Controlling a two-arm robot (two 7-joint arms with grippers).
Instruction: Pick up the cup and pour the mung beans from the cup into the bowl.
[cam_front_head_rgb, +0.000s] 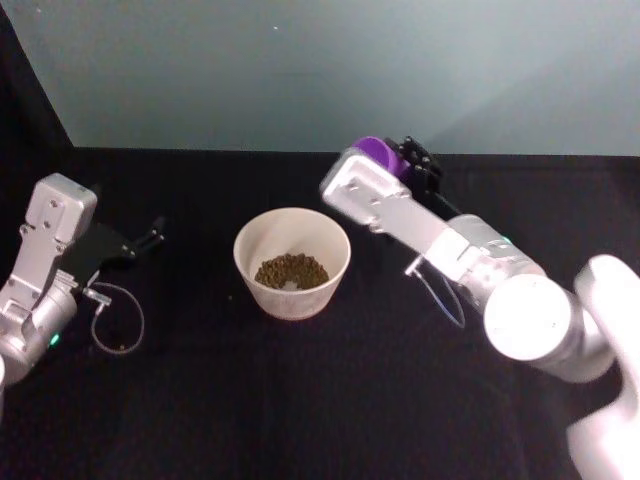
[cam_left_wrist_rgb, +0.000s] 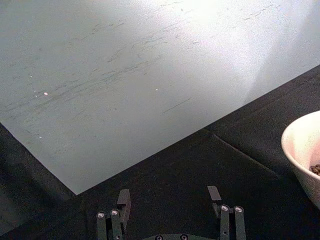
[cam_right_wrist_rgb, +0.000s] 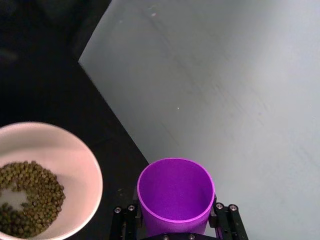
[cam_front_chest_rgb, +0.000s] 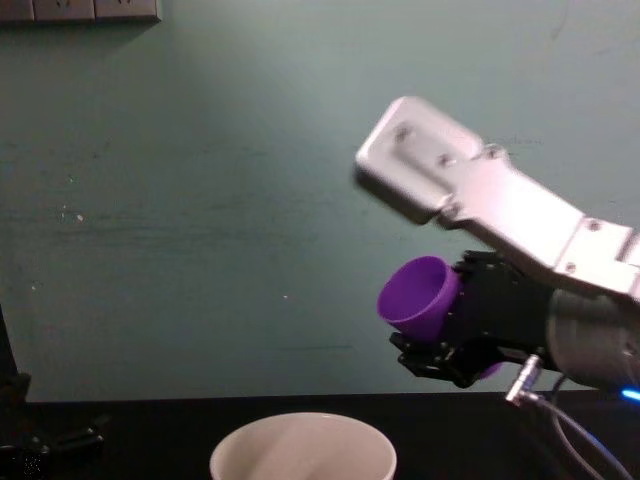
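In the chest view, the bowl (cam_front_chest_rgb: 300, 445) is seen nearest, at the bottom centre of the frame, on the black table (cam_front_chest_rgb: 160, 440). Above it and to its right, the cup (cam_front_chest_rgb: 420, 295) is held clear of the rim, not touching it. The cup is tilted. Its long axis slants from lower right to upper left, so the mouth is turned toward the frame's left, over the bowl's side. In the right wrist view, the right gripper (cam_right_wrist_rgb: 175, 222) is seen clamped on the cup's wall, one finger at each side. The cup's inside is shown bare and purple, with no beans in it. The beans (cam_front_head_rgb: 291, 270) are found in the bottom of the bowl, at the centre of the head view. There the cup sits up and to the right of the bowl, near it but apart. The pour is therefore judged to be done. The coming move is judged to turn on the cup being righted and carried away to the right, since its mouth faces the bowl. The left gripper (cam_left_wrist_rgb: 168, 200) is parked at the left edge of the head view, well apart from the bowl, with its jaws spread and nothing between them.
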